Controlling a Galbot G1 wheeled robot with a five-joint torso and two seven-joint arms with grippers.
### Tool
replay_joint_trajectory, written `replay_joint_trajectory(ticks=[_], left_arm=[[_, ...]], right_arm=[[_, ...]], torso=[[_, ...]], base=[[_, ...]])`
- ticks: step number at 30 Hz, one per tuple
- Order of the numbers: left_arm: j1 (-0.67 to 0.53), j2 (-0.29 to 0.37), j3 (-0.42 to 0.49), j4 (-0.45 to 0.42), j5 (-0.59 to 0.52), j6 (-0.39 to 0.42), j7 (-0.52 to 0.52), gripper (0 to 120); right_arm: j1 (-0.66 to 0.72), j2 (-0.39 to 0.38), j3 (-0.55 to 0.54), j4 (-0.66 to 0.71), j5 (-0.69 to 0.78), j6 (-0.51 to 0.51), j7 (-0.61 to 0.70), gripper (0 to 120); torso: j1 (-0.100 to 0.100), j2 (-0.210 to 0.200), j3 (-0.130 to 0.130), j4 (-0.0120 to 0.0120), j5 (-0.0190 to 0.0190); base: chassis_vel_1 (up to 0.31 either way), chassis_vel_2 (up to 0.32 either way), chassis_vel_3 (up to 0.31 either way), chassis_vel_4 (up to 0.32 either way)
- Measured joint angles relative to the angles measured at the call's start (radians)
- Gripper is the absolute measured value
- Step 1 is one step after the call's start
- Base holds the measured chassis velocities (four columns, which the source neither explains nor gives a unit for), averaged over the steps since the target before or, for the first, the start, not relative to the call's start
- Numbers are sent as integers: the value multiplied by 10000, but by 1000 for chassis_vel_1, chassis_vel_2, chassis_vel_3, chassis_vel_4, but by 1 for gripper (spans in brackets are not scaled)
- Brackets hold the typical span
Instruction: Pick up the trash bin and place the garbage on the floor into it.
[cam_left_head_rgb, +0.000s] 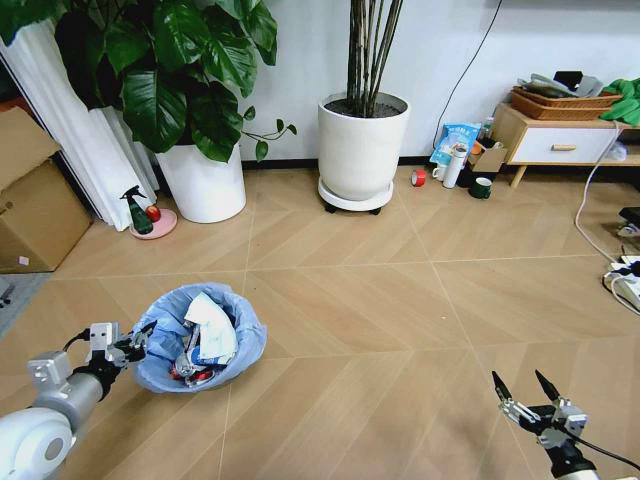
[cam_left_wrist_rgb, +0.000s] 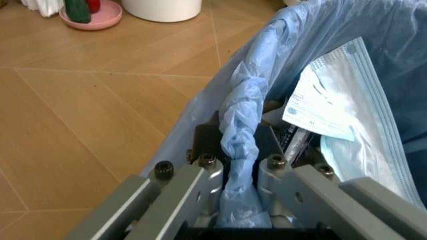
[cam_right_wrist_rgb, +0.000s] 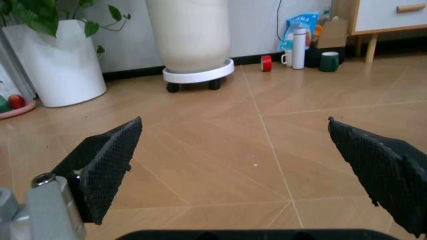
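Herringbone wood floor (cam_left_head_rgb: 400, 300), white wall (cam_left_head_rgb: 300, 60), two white plant pots (cam_left_head_rgb: 362, 145), cardboard box (cam_left_head_rgb: 35, 200), low wooden cabinet (cam_left_head_rgb: 560, 145)

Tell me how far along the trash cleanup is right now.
Mostly done, it seems: the small round black bin with a light-blue bag liner holds white paper and red wrappers. The left gripper is shut on its rim. The right gripper hangs open over the floor. I see no litter left on the floor.
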Motion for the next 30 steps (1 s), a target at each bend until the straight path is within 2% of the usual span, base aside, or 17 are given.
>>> replay_joint_trajectory(ticks=[30], left_arm=[[123,-150,-139,-127,-7,62,-116,1]], right_arm=[[169,-29,-86,-168,181,14,-122,100]], torso=[[0,0,0,0,1]], base=[[17,-15,-11,13]])
